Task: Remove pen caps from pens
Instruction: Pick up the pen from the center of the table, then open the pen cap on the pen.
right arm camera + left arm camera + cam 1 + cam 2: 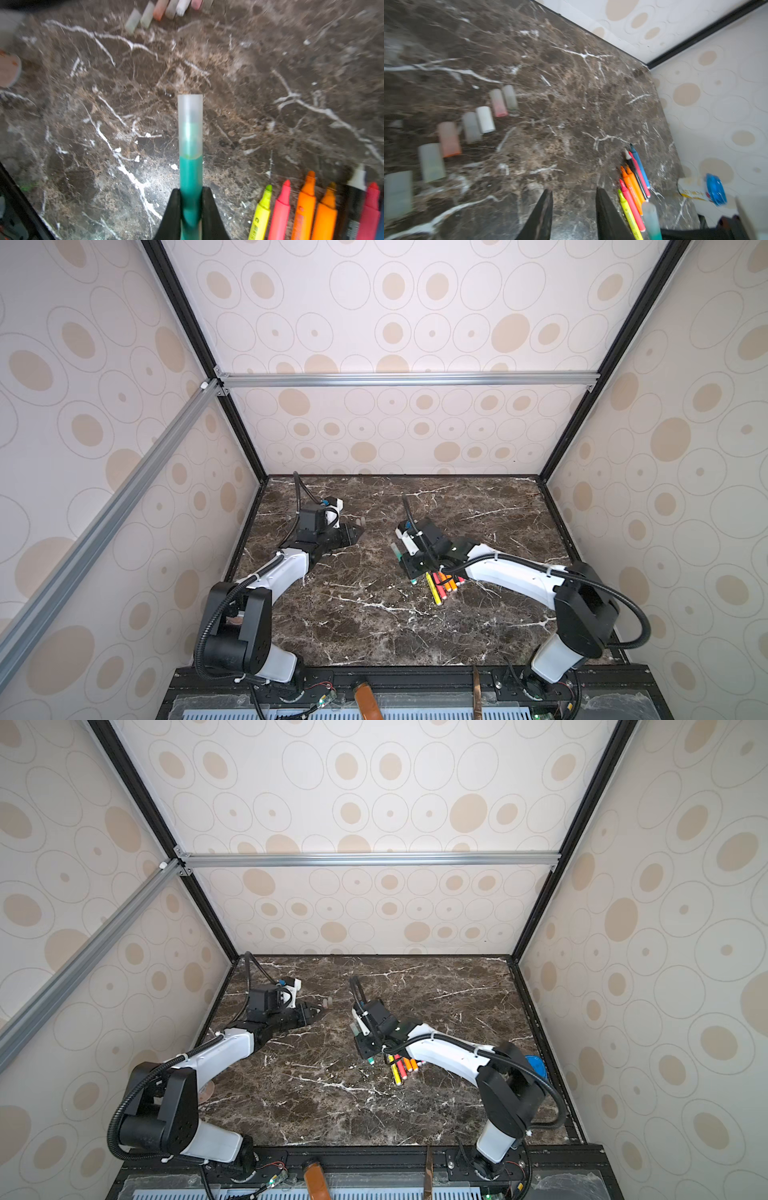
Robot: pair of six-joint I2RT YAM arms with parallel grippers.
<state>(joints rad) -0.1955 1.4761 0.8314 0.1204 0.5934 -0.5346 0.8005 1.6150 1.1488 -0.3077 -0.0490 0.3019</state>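
Overhead, in both top views, the right claw is clamped on a green pen near the middle of the table. A row of pens lies just beside it. The left claw sits near loose caps, too small to count.

Left wrist view: the left claw has its jaws apart and empty. Seven loose caps lie in a diagonal line. Seven uncapped pens lie side by side, parallel.

Right wrist view: the right claw grips the green pen by its barrel. The pen's long axis runs straight out from the jaws. Its cap is on the far end, pointing toward the loose caps.
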